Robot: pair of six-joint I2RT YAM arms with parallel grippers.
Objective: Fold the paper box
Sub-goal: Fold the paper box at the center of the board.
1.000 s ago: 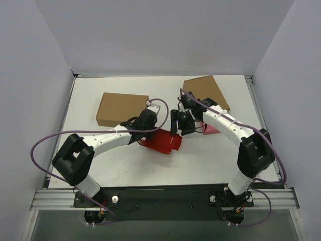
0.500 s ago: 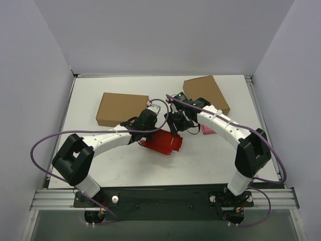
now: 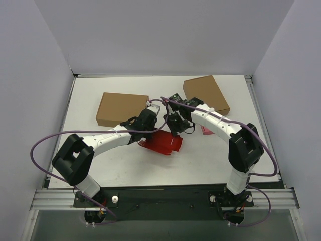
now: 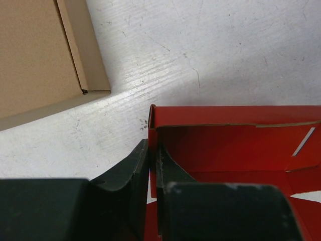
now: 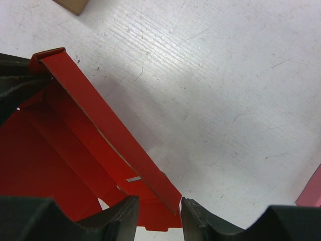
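Observation:
The red paper box [image 3: 163, 142] lies partly folded in the middle of the table, with one long wall raised. My left gripper [image 3: 147, 128] is shut on the left end wall of the box; in the left wrist view its fingers [image 4: 135, 170] pinch the red wall [image 4: 235, 145] between them. My right gripper [image 3: 175, 124] is open just above the far side of the box. In the right wrist view the gripper [image 5: 158, 216] straddles the right end of the raised red wall [image 5: 100, 115], with a gap on each side.
A brown box [image 3: 123, 109] lies at the back left, close to the left gripper, and shows in the left wrist view [image 4: 35, 55]. A second brown box [image 3: 205, 93] lies at the back right. A small pink box [image 3: 208, 129] lies right of the right gripper.
My right gripper has moved left and down toward the red box, and its open jaws now bracket the raised wall's end. The left gripper and the box have not moved.

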